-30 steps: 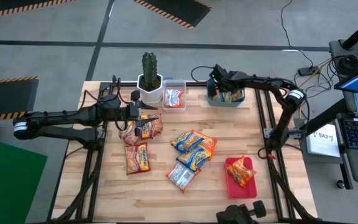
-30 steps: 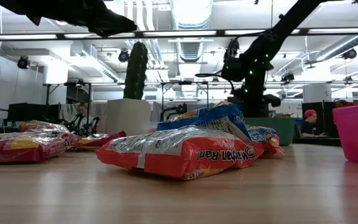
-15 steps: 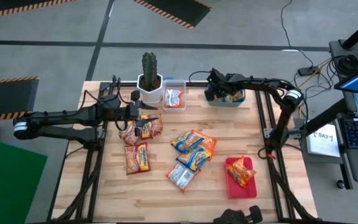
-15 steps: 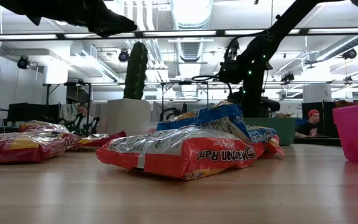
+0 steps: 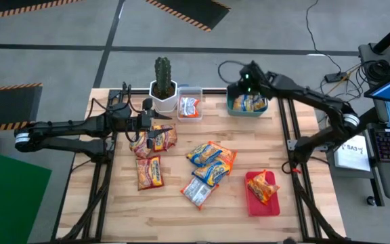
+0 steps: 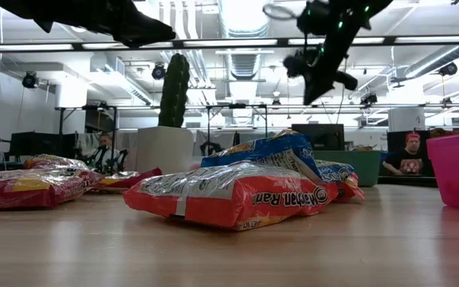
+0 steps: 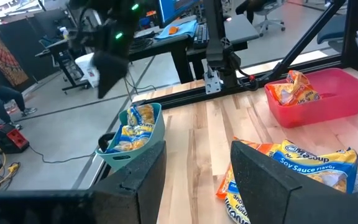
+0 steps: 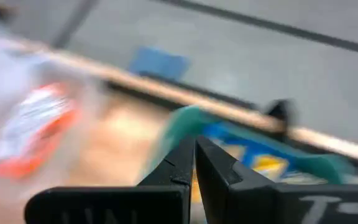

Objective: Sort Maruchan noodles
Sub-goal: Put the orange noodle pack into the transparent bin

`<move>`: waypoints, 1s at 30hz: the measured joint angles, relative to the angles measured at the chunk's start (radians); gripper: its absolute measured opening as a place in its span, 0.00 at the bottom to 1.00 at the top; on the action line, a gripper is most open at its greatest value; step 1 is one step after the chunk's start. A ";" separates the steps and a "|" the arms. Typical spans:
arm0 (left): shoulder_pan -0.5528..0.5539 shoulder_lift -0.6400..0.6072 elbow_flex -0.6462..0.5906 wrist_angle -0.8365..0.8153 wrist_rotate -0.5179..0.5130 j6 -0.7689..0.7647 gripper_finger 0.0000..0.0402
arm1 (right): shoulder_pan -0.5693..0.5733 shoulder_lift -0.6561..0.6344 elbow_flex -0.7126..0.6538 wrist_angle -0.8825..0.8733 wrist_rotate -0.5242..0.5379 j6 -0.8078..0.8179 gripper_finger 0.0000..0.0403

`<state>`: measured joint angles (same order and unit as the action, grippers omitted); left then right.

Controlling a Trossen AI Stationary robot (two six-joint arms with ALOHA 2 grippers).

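**Noodle packets lying sorted and unsorted around the cactus pot**

Taking the cactus pot at the table's back edge as the landmark, and going left to right.

The left arm is reaching in from the left of the pot, and the left gripper is hovering just in front of the pot, a little to its left. Its fingers are standing apart with nothing between them, directly above two red packets. A third red packet is lying farther forward of the pot, touching or nearly touching those two.

Just right of the pot, touching or nearly touching it, a clear bin is holding a silvery white packet.

Forward and right of the pot, in the middle of the table, a cluster of blue-and-yellow and orange packets is lying overlapped, with a silvery white packet at the cluster's front edge.

Well to the right of the pot, at the same back edge, the teal bin is holding blue-and-yellow packets. The right gripper is hanging above that bin's back rim, raised clear of it, its fingers pressed together and holding nothing.

Farthest from the pot, toward the front right, the red tray is carrying an orange packet.
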<state>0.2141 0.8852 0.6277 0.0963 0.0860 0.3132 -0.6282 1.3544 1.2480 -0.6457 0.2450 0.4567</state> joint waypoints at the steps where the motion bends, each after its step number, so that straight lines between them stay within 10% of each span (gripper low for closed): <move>1: 0.000 0.000 0.000 0.000 0.000 0.000 0.41 | 0.030 -0.017 -0.013 0.006 -0.023 0.004 0.02; 15: 0.000 0.000 0.000 0.000 0.000 -0.032 0.41 | 0.501 0.025 -0.097 0.026 -0.152 0.263 0.02; 30: -0.006 0.000 0.059 -0.167 0.005 -0.170 0.41 | 0.580 0.068 -0.091 -0.020 -0.257 0.604 0.16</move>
<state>0.2081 0.8852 0.6868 -0.0708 0.0908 0.1433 -0.0482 1.4227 1.1568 -0.6662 -0.0122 1.0606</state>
